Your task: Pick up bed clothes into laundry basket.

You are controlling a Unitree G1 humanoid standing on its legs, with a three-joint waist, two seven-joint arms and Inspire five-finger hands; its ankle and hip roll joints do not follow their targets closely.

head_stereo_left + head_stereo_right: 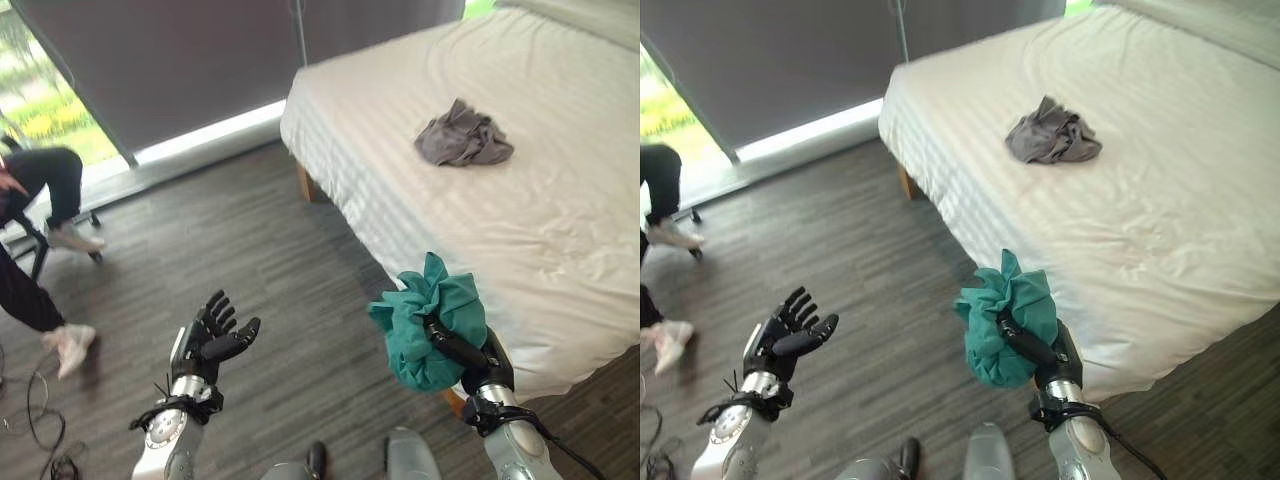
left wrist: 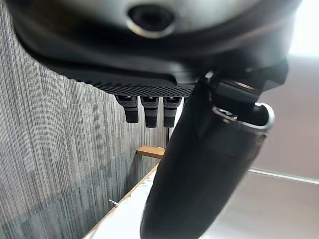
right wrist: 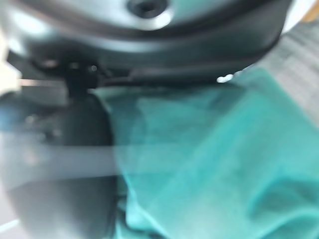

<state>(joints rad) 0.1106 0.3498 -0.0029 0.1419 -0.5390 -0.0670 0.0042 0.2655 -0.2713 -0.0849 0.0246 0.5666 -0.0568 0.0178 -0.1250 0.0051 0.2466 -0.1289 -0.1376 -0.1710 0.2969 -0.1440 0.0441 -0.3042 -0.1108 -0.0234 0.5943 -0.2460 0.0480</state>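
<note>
Your right hand (image 1: 470, 352) has its fingers and thumb curled round a bunched teal cloth (image 1: 425, 320), held up in the air at about 5 o'clock in the head views, just off the near edge of the bed (image 1: 560, 250) and above the dark wood-look floor (image 1: 290, 300). The cloth bulges out over the hand, so you see only the thumb and a bit of the palm against it; the fingers on the far side are buried in the folds. In the right wrist view the teal cloth (image 3: 224, 159) is pressed right against the camera and too blurred to read any detail beyond its colour. A second piece, a crumpled grey cloth (image 1: 463, 137), lies on the white sheet at about 1 o'clock, well apart from the hand. The bed runs out of view at the upper and right edges, and one wooden leg (image 1: 303, 182) shows at its near corner. Your left hand (image 1: 212, 340) is at about 7 o'clock over the floor, palm facing inward, fingers spread loosely and holding nothing. A person (image 1: 45, 200) sits at 9 o'clock by the window, cut off by the edge, with legs and pale shoes showing.
</note>
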